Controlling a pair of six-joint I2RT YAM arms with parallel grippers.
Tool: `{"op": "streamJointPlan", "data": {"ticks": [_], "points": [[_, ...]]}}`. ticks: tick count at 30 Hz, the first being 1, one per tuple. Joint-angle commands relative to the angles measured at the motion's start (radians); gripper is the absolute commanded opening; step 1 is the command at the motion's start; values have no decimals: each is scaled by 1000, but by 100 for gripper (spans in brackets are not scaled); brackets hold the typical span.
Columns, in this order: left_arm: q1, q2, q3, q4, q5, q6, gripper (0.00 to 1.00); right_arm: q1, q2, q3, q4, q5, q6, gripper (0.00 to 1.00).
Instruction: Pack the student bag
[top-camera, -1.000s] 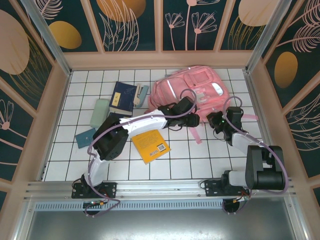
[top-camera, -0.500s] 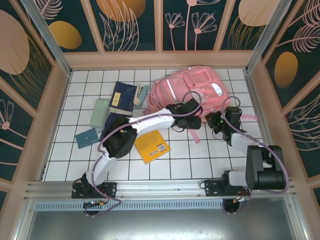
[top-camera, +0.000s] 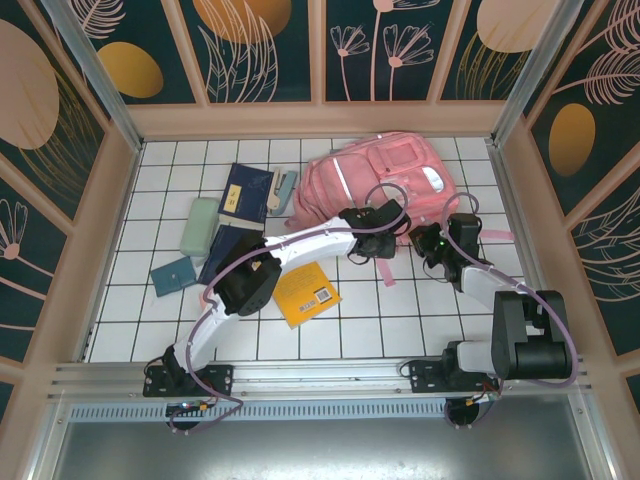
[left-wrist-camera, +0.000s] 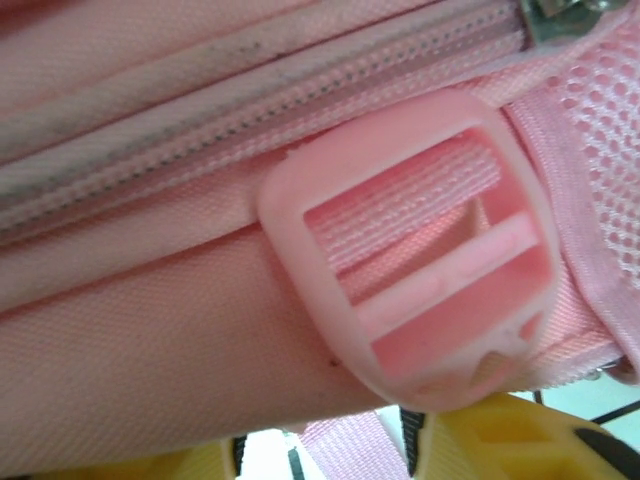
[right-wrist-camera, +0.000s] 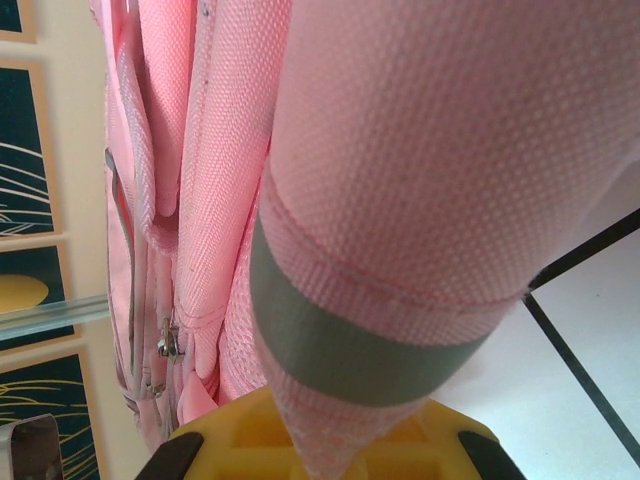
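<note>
From above, the student bag (top-camera: 385, 175) lies just beyond both grippers on the white tiled table (top-camera: 400, 320). The left gripper (top-camera: 385, 245) noses its near edge, with the right gripper (top-camera: 432, 246) alongside. Packing looks barely begun: a yellow book (top-camera: 303, 292), navy books (top-camera: 245, 195) and a mint case (top-camera: 200, 225) lie out to the left gripper's left. Dark flowered panels wall us in. At the left wrist, a pink buckle (left-wrist-camera: 420, 270) and closed zipper (left-wrist-camera: 250, 110) sit close above the fingers (left-wrist-camera: 500, 445); whether they grip I cannot tell. At the right wrist, the fingers (right-wrist-camera: 240, 430) are clamped on the bag's strap (right-wrist-camera: 420, 200).
</note>
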Motion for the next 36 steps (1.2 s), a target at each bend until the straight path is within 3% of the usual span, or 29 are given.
{"op": "streamJointPlan", "data": {"ticks": [1,17,25,36], "points": [[13,-14,-34,-66,-101,9,41,2,-35,5,0,12,-22,0],[16,-38,-91,-21,-148,42,0,2,-63,-2,-22,27,-25,0],[31,-112,-170,-13,-159,44,0,-10,-65,7,-29,33,-35,0],[163,-401,-539,64,-153,69,0,-89,-61,5,-45,27,-77,0]]}}
